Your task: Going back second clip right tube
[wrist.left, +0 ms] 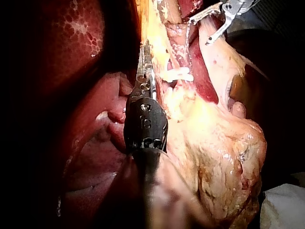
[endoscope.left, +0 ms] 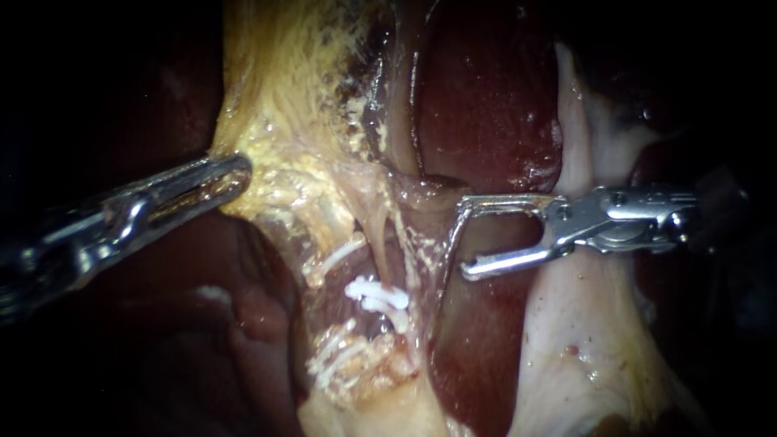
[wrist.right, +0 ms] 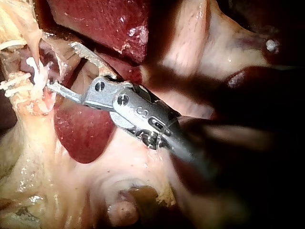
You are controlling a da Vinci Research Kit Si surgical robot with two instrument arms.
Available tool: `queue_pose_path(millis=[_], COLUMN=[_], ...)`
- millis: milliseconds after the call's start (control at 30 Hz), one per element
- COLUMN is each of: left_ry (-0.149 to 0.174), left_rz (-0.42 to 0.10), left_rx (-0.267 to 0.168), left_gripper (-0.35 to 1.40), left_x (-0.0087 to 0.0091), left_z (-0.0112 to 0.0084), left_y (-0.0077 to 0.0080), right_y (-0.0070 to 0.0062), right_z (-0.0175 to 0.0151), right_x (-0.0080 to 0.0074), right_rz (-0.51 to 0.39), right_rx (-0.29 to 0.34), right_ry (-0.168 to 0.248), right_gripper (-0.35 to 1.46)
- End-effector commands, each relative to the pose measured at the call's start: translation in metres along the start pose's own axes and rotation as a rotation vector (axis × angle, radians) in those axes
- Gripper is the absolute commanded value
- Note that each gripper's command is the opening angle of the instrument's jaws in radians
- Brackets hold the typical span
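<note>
Endoscope view had the right instrument [endoscope.left: 467,236] coming in level from the right, jaws wide apart with nothing in them, just dark red liver [endoscope.left: 486,97] showing through the gap. Its tips sat right beside a thin pale tube [endoscope.left: 447,251]; hard to say if they touched it. The white clip [endoscope.left: 376,295] was lower and to the left of those tips, clear of them, on the stringy tissue in the middle. Honestly couldn't tell which tube it was on. More white clips [endoscope.left: 336,356] lay lower down. Over on the other side, the left instrument [endoscope.left: 236,171] had its jaws clamped on the edge of the yellow fatty tissue [endoscope.left: 275,105], and the left wrist view looked the same.
</note>
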Motion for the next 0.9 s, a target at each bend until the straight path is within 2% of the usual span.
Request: queue_pose_path(millis=[33,133,267,367,500,633,767,900], left_ry=[0.002,0.011,0.032,0.046,0.081,0.104,0.114,0.12], left_rz=[0.001,0.002,0.003,0.017,0.031,0.046,0.062,0.075], left_rx=[0.008,0.022,0.055,0.08,0.103,0.121,0.132,0.143], left_gripper=[-0.35,-0.35,-0.35,-0.35,-0.35,-0.35,-0.35,-0.35], left_x=[0.0001,0.0005,0.0019,0.0033,0.0051,0.0067,0.0072,0.0073], left_z=[0.0001,0.0007,0.0025,0.0046,0.0078,0.0111,0.0133,0.0139], left_y=[-0.0001,-0.0004,-0.001,-0.0012,-0.0015,-0.0024,-0.0037,-0.0045], right_y=[-0.0004,-0.0008,-0.001,-0.0012,-0.0014,-0.0016,-0.0017,-0.0017], right_z=[0.0,-0.0002,-0.0004,-0.0003,-0.0001,0.0,0.0,0.0], right_x=[0.0007,0.0019,0.0021,0.0017,0.0013,0.0011,0.0012,0.0012], right_rz=[-0.008,-0.014,-0.014,-0.016,-0.02,-0.022,-0.022,-0.021], right_rx=[0.001,0.002,0.009,0.016,0.026,0.032,0.033,0.033], right_ry=[0.006,0.007,0.008,0.008,0.009,0.009,0.009,0.009], right_gripper=[0.6,0.6,0.6,0.6,0.6,0.6,0.6,0.6])
